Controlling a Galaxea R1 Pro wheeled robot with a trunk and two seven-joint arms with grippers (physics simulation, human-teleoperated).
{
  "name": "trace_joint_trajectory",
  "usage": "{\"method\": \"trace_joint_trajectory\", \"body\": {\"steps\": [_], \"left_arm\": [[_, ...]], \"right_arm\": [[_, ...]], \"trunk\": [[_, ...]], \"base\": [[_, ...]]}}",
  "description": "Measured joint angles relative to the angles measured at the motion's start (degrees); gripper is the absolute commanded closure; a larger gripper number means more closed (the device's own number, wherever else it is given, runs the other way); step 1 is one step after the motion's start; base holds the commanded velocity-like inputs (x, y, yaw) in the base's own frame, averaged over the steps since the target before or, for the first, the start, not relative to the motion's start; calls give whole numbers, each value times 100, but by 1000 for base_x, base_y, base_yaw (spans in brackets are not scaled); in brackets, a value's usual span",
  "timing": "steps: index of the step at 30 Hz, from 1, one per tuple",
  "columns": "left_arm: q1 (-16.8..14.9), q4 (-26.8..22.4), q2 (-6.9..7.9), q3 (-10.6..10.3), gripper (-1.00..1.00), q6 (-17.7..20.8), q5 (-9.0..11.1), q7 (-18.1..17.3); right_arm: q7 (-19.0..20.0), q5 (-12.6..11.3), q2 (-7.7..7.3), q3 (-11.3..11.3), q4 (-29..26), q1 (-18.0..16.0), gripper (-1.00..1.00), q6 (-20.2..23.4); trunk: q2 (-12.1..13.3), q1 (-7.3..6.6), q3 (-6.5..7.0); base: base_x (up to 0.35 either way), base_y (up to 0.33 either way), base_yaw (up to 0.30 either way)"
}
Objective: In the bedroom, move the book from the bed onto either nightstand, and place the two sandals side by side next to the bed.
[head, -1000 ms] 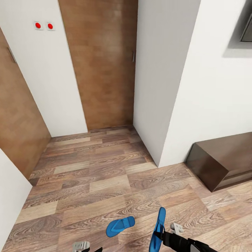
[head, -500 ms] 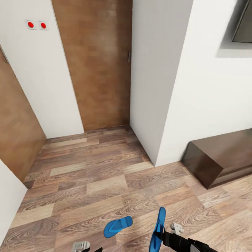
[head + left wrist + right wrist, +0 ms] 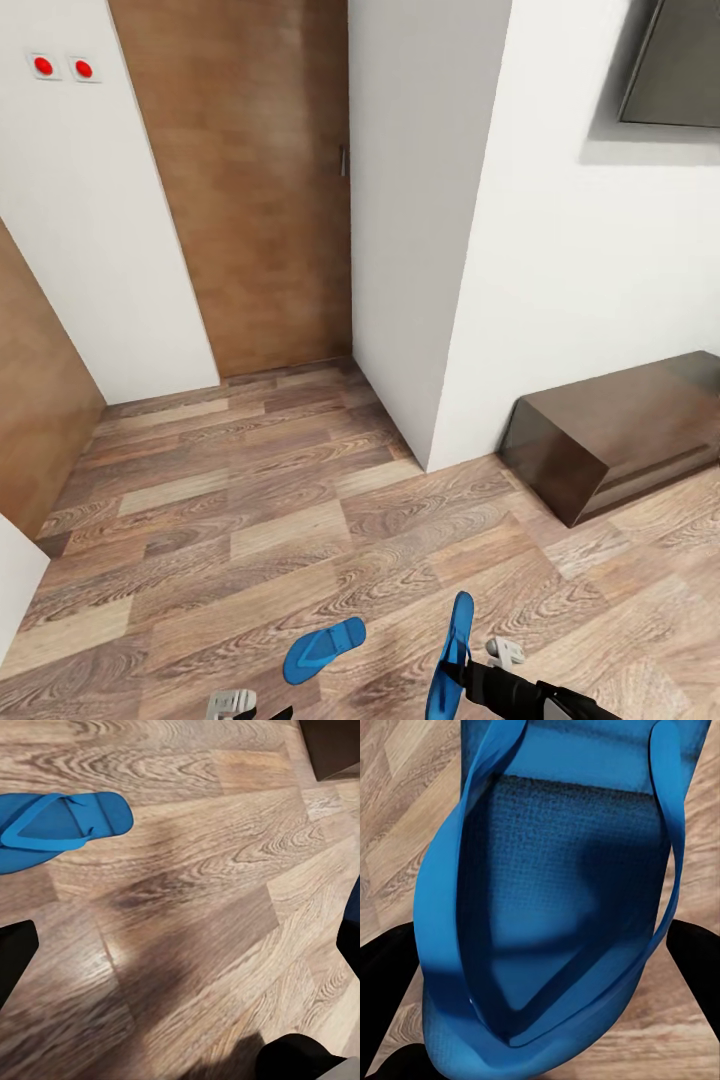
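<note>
From the head camera I read the scene left to right. At far left stands a brown wooden door panel (image 3: 40,400), then a white wall section carrying two red buttons (image 3: 63,68), then a second brown wooden door (image 3: 250,190) set in a recess. A white wall corner (image 3: 420,250) projects forward at centre. To its right, a low dark brown cabinet (image 3: 610,430) sits against the wall, with a dark framed panel (image 3: 675,70) mounted above it.

The wood-plank floor (image 3: 250,500) carries one loose sandal (image 3: 322,648), lying flat, sole down, near the lower edge of the head view. In the left wrist camera I see the same item (image 3: 56,821) on the planks, straps up.

The left gripper (image 3: 232,704) shows at the lower edge, close to the loose sandal without touching it; its fingers (image 3: 15,956) stand spread with bare floor between them.

The right gripper (image 3: 478,668) is pinched on the held sandal (image 3: 452,655), which stands on edge, clear of the floor. The right wrist camera shows its strap side (image 3: 555,907) between the dark fingers (image 3: 386,967).
</note>
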Motion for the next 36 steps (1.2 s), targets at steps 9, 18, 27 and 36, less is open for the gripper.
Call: {"method": "trace_joint_trajectory", "body": {"steps": [9, 18, 27, 36], "left_arm": [[0, 0, 0, 0, -100, 0, 0, 0], [-3, -179, 34, 17, -100, 9, -6, -17], [-38, -2968, 139, 19, -100, 1618, -1269, -16], [-547, -3678, -239, -1347, -100, 2321, -4763, -106]], "right_arm": [[0, 0, 4, 1, 0, 0, 100, -1], [2, -1, 3, -2, -1, 0, 100, -1], [7, -1, -30, -3, -7, 0, 100, 0], [3, 0, -54, -4, -17, 0, 100, -1]], "trunk": [[0, 0, 0], [0, 0, 0], [0, 0, 1], [0, 0, 0]], "base": [[0, 0, 0], [0, 0, 0], [0, 0, 0], [0, 0, 0]]}}
